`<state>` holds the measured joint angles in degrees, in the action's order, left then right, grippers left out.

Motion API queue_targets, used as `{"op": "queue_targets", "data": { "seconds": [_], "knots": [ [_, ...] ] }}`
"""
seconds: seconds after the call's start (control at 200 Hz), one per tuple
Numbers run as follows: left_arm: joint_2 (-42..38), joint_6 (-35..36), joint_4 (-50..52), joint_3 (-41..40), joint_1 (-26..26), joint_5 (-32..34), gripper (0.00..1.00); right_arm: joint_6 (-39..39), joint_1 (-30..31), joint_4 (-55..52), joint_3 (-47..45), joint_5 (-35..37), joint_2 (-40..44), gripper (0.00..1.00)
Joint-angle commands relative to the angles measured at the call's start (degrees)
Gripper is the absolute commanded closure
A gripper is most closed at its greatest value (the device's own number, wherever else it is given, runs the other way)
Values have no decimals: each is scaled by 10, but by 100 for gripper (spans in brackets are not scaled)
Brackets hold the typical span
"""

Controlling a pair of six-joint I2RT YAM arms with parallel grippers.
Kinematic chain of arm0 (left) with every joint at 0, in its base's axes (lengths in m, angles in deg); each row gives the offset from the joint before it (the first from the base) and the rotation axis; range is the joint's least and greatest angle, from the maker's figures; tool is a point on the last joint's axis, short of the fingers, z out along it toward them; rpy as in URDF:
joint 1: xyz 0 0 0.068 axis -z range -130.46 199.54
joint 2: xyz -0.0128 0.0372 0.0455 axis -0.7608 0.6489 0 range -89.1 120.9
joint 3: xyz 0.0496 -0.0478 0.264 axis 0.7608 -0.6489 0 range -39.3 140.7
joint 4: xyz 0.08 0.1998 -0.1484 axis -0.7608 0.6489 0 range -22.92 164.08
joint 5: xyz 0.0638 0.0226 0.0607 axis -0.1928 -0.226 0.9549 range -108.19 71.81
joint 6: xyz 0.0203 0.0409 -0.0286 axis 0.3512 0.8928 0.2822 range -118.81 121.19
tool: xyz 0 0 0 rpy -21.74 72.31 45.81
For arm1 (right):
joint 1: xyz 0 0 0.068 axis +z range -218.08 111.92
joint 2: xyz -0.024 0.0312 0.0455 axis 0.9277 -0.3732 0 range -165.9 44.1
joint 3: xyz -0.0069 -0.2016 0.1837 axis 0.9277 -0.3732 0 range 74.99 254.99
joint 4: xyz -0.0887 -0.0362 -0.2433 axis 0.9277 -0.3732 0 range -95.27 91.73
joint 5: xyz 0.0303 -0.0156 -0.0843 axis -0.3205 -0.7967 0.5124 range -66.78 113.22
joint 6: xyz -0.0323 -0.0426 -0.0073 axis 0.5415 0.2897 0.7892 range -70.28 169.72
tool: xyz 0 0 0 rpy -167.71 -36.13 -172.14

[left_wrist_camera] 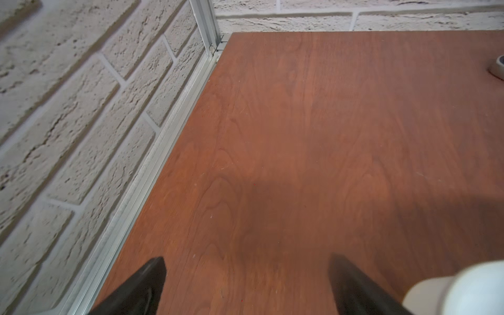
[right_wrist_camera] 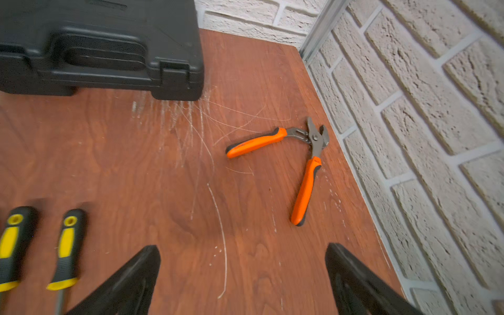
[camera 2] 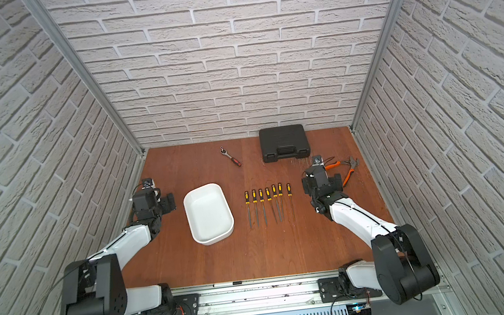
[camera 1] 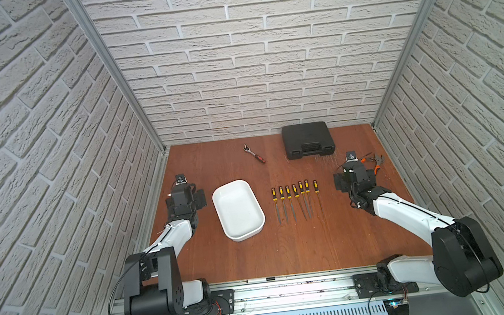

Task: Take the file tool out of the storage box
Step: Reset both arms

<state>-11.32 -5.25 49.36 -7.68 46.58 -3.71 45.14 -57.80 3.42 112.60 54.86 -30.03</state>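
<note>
The storage box [camera 1: 238,210] is a shallow white tub left of centre on the wooden table, and nothing shows inside it in both top views. Several file tools [camera 1: 294,197] with yellow-and-black handles lie side by side on the table to its right, outside the box. My left gripper [left_wrist_camera: 246,261] is open over bare wood just left of the box, whose corner [left_wrist_camera: 463,286] shows in the left wrist view. Right of the files, my right gripper [right_wrist_camera: 242,251] is open and empty. Two file handles [right_wrist_camera: 66,245] show beside it.
A closed black tool case [camera 1: 307,140] stands at the back right. A ratchet wrench [camera 1: 254,153] lies at the back centre. Orange-handled pliers [right_wrist_camera: 305,163] lie beyond the right gripper near the right brick wall [right_wrist_camera: 409,109]. The left brick wall [left_wrist_camera: 81,122] is close to the left gripper.
</note>
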Motion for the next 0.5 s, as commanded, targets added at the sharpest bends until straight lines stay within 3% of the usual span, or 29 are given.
{"op": "queue_targets", "data": {
  "seconds": [0.0, 0.265, 0.35, 0.405, 0.495],
  "knots": [
    [23, 29, -140, -26, -5, -26, 1, 27, -29, 131, -14, -25, -2, 1],
    [94, 27, -371, -126, -6, -28, 2, 59, -55, 325, -82, -123, -92, 1],
    [108, 30, -375, -124, -3, -23, 1, 68, -54, 416, -115, -130, -119, 1],
    [110, 32, -364, -114, -1, -24, 1, 61, -54, 371, -106, -131, -106, 1],
    [111, 33, -347, -104, 0, -20, 2, 64, -55, 389, -114, -142, -106, 1]
  ]
}}
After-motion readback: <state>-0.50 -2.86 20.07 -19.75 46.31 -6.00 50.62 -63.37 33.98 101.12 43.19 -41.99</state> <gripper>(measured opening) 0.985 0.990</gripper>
